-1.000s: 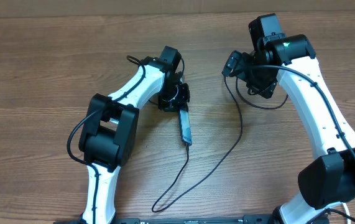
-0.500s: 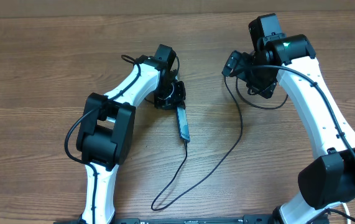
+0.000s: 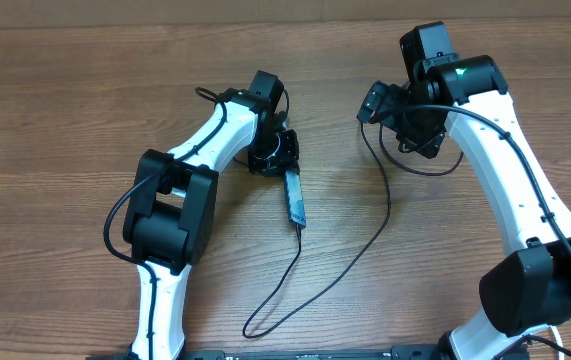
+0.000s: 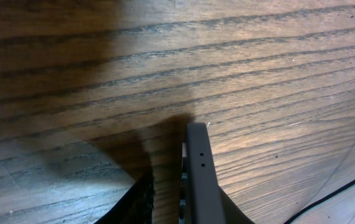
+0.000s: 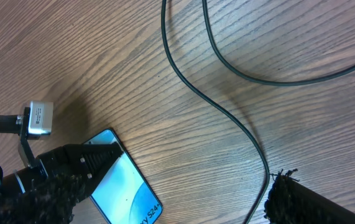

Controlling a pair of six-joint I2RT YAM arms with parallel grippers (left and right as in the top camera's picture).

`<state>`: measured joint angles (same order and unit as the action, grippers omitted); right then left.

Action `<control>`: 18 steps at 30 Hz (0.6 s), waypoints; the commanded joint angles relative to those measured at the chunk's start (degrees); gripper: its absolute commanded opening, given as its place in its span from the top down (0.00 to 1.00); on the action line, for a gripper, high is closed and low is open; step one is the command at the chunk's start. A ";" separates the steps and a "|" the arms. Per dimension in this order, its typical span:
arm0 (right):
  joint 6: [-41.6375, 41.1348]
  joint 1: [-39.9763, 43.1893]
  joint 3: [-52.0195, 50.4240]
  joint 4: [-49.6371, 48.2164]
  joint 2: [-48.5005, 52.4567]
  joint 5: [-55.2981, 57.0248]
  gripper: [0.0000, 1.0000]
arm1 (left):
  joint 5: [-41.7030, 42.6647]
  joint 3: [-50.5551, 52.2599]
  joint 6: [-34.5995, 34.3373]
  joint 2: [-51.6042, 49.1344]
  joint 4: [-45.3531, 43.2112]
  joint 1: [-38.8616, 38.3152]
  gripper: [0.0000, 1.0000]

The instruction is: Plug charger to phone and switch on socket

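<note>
Near the middle of the wood-grain table (image 3: 65,100), the phone (image 3: 295,202) stands on its long edge, and from overhead it shows only as a thin blue strip. The left gripper (image 3: 277,155) is at the phone's far end with its jaws narrowly parted. In the left wrist view a sliver of shadowed table shows between one finger (image 4: 143,198) and the phone's dark frame, which has two small holes. I cannot tell whether the other finger touches the phone.

The right wrist view shows the lit, pale blue screen. Dark lettering at the picture's lower edge is cut off and reads "xy S24+". A small silvery box (image 5: 39,118) on the left arm has a label too small to read.

The charger (image 3: 387,205), a thin black cable, meets the phone's near end. It loops toward the front edge of the table and then runs up under the right gripper (image 5: 177,186). I cannot tell whether its tip is seated in the phone. The right gripper's jaws are spread wide, with nothing between them.
</note>
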<state>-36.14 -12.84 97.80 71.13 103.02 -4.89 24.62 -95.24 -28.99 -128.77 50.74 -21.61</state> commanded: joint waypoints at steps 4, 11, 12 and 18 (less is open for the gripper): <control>0.26 0.07 0.90 -0.13 -0.57 0.79 0.00 | -3.61 0.22 0.22 -2.80 0.42 0.59 0.80; 0.24 0.07 0.90 -0.07 -0.57 0.79 0.00 | -3.61 0.22 0.22 -2.80 0.42 0.61 0.85; 0.26 0.07 0.90 -0.07 -0.57 0.79 0.00 | -3.61 0.22 0.22 -2.80 0.39 0.59 0.83; 0.26 0.07 0.90 -0.07 -0.57 0.76 0.00 | -3.61 0.22 0.22 -2.80 0.42 0.61 0.78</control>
<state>-36.14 -12.84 97.80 71.18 103.02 -4.91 24.45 -95.29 -28.97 -128.86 51.03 -21.32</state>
